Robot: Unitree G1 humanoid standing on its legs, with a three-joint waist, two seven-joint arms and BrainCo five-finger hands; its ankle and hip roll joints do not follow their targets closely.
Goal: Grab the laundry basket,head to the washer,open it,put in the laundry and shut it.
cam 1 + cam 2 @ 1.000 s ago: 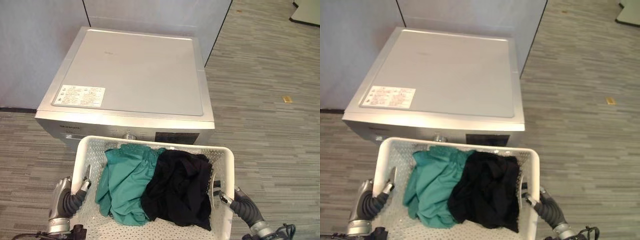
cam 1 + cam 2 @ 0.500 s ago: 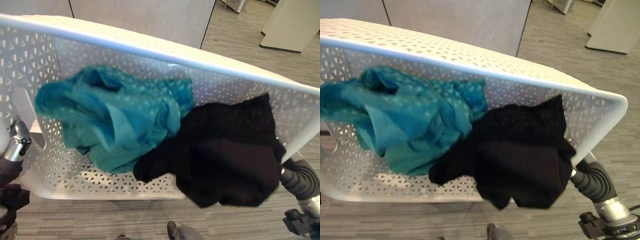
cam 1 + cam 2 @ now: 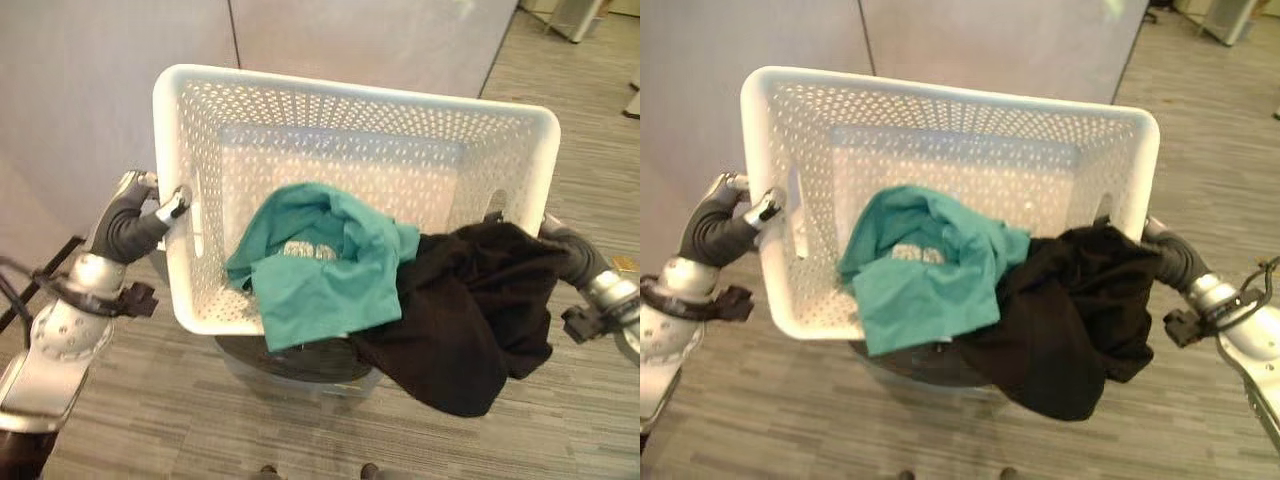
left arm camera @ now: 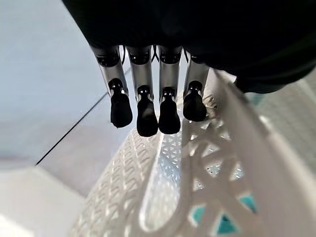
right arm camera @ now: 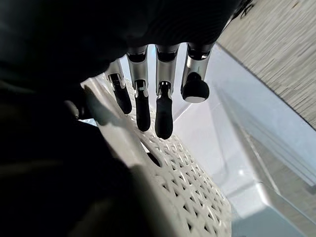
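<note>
The robot's left hand (image 3: pixel 150 215) comes in from the left side and grips the left end of the white perforated plastic laundry basket (image 3: pixel 300 105), its fingers (image 4: pixel 148 116) curled over the outer face of the basket's wall just beside the slot handle, as the left wrist view shows. The basket is held up and tipped toward the robot, so its open mouth faces the head camera and its pale floor shows inside. A crumpled teal cloth garment (image 3: pixel 320 265) lies against the lower, near wall of the basket, with a fold of it hanging over the near rim. To its right a black cloth garment (image 3: pixel 465 320) touches the teal one and spills out over the near right corner of the rim, drooping well below the basket. Under the basket's near rim a rounded dark part and a pale edge show above the grey striped floor (image 3: pixel 130 420), too hidden to name. Behind the basket stands a plain grey partition wall (image 3: pixel 90 90) with a dark vertical seam. On the right, the robot's right hand (image 3: pixel 560 250) meets the right end of the basket; in the right wrist view its fingers (image 5: pixel 165 116) curl down over the basket's perforated wall by the handle slot, with the black garment pressing close alongside
</note>
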